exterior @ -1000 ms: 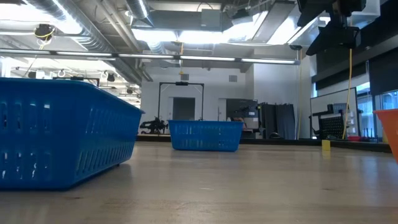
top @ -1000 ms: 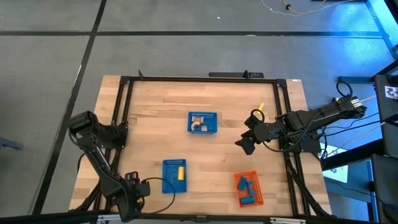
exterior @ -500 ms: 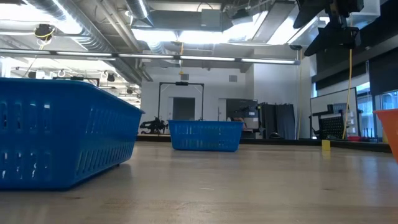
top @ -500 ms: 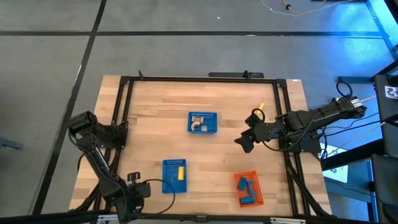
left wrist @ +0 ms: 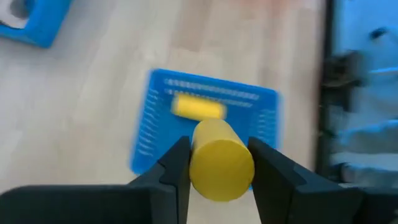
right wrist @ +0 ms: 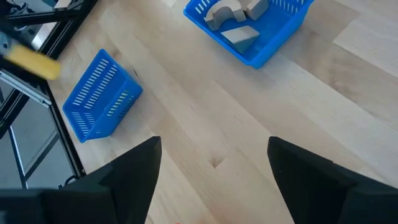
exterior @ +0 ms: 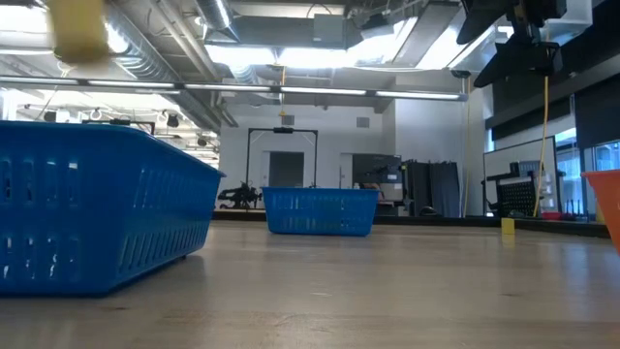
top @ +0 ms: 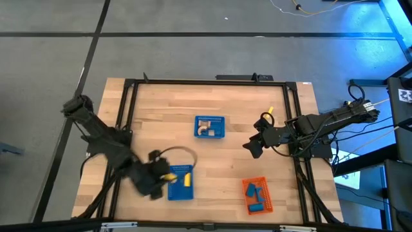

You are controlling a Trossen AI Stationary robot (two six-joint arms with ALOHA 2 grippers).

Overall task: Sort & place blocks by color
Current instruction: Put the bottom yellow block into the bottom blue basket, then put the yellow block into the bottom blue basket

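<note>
My left gripper [top: 161, 175] hangs over the left edge of the near blue basket [top: 181, 183], shut on a yellow cylinder [top: 168, 175]. A yellow block [top: 187, 178] lies inside that basket, and the left wrist view shows it [left wrist: 198, 107] below the held cylinder [left wrist: 221, 163]. The far blue basket [top: 210, 127] holds tan blocks [right wrist: 235, 25]. The orange basket [top: 257, 195] holds blue blocks. One small yellow block [top: 270, 111] rests on the table near the right edge. My right gripper [top: 252, 148] waits open above the table's right half. My left gripper pinches the yellow cylinder's curved sides [left wrist: 194, 163] between its two fingers [left wrist: 174, 165]. The cylinder lies along the fingers, with one round end facing the wrist camera. It is lifted clear, high above the near basket in the low view [exterior: 77, 29].
Black frame rails [top: 129, 116] run along the table's left, far and right sides. Bare wood lies between the three baskets. The right arm [top: 322, 125] reaches in over the right rail. The orange basket's corner [exterior: 605, 204] shows at the low view's right edge.
My left arm has swung from the table's near left corner up and toward the near blue basket, moving fast in the last half second. Its gripper now sits over that basket's left edge with the yellow cylinder in it. My right arm has barely moved.
</note>
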